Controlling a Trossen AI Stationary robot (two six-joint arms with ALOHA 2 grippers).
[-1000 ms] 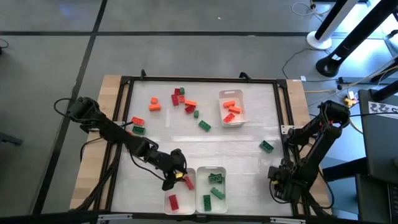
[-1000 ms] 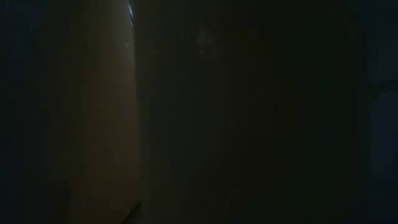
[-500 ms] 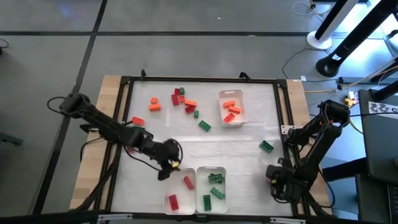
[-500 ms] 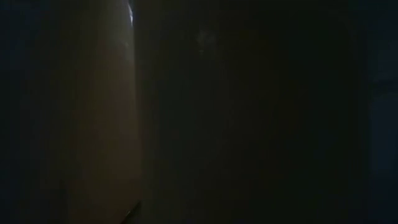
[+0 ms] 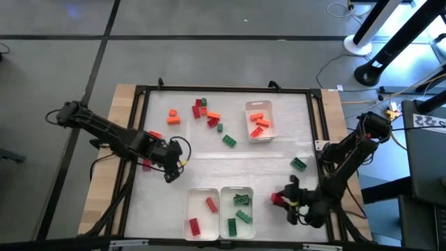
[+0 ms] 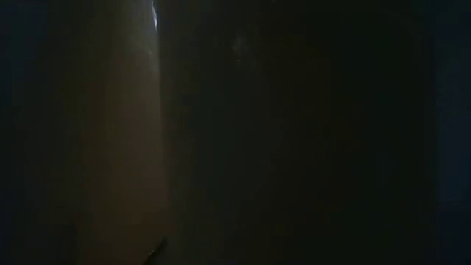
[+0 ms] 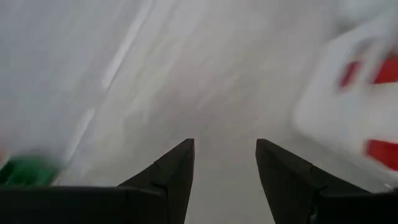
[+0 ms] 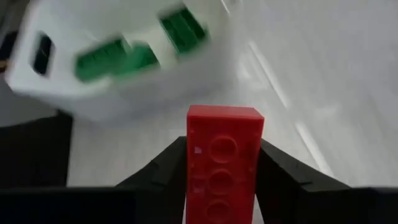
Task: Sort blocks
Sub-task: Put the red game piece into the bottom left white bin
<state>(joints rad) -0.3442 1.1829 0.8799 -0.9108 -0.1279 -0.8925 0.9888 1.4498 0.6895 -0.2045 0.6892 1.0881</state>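
Observation:
My right gripper [image 5: 281,199] is near the table's front edge, just right of the green tray [image 5: 245,217], and is shut on a red brick [image 8: 225,155]. My left gripper [image 5: 171,166] is open and empty over the bare table, left of and beyond the red tray [image 5: 194,208], which holds two red bricks. In the left wrist view, my left gripper [image 7: 225,155] has nothing between its fingers. Loose red, green and orange bricks [image 5: 205,115] lie at the far middle. One green brick [image 5: 298,164] lies at the right. The low view is dark. My right gripper pinches the red brick by its two long sides [image 8: 194,171] between its two fingers. The fingers lie along the brick, coming from the table's right. The brick's studded top faces the wrist camera, and its free end [image 8: 225,113] sticks out past the fingertips toward the green tray.
A white tray [image 5: 269,111] with several orange bricks stands at the far right of the middle. A red and a green brick [image 5: 154,139] lie by the left frame rail, near my left arm. A black frame [image 5: 223,89] borders the white work surface.
My left gripper has drawn back from over the red tray toward the table's left and far side, empty. My right gripper has moved toward the table's left, toward the green tray, with the red brick held in it.

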